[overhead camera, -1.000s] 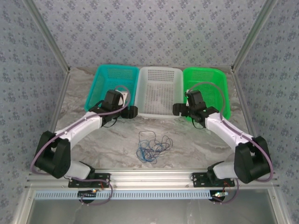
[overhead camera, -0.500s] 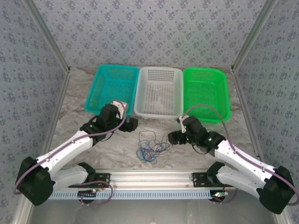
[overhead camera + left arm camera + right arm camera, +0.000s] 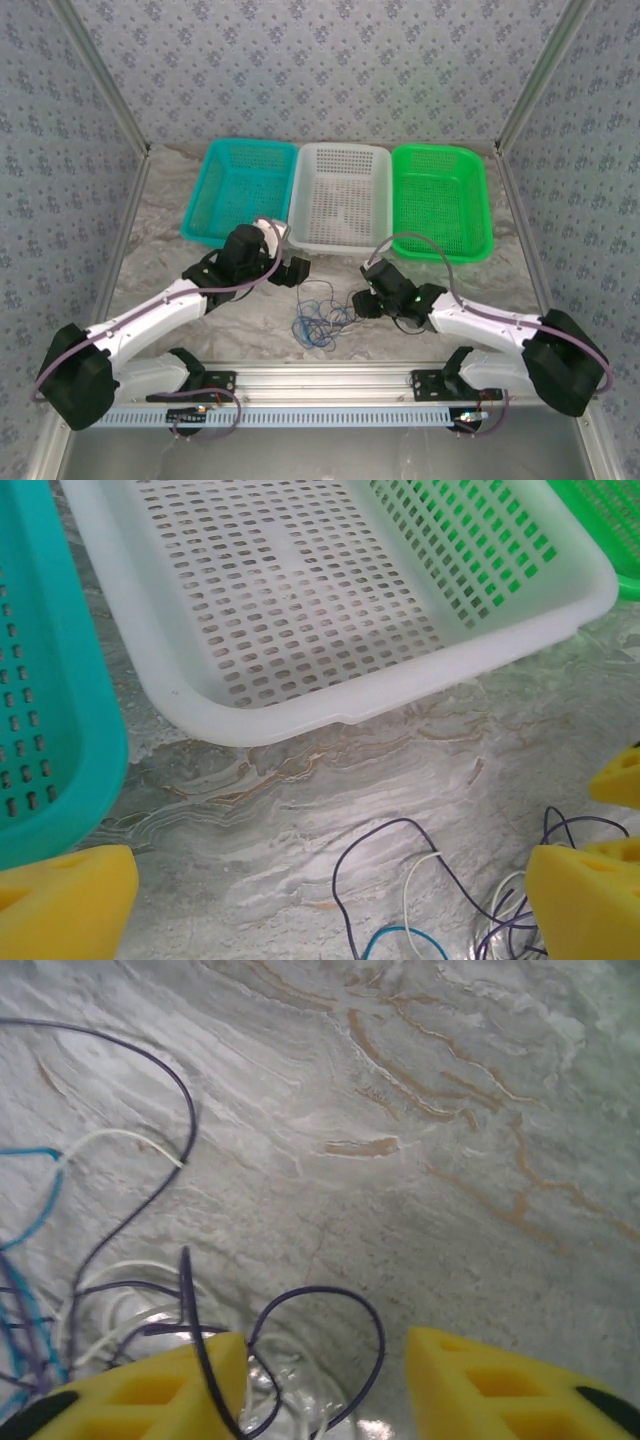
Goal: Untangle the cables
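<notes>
Where the marbled table (image 3: 165,235) lies bare between the two arms, the cables (image 3: 322,318) sit in one loose tangle of blue, dark and whitish loops, in front of the white basket (image 3: 300,222) and touching none of the baskets.

Baskets, three, in a row at the far side: teal basket (image 3: 200,205) on the left, white in the middle, green basket (image 3: 483,215) on the right.

Left gripper (image 3: 290,270): near the front edge of the white basket, just beside the far left edge of the tangle. Jaws spread wide; in the wrist view its yellow pads (image 3: 65,905) stand at opposite edges of the picture, with bare table and a few strands between them. It holds nothing.

Right gripper (image 3: 358,303): low over the table at the right edge of the tangle. Jaws partly apart, a clear gap between its yellow fingertips (image 3: 500,1385). A dark loop (image 3: 330,1291) lies in that gap, unclamped, and another dark strand crosses the face of the other pad. Whether that pad presses on the strand cannot be told.
</notes>
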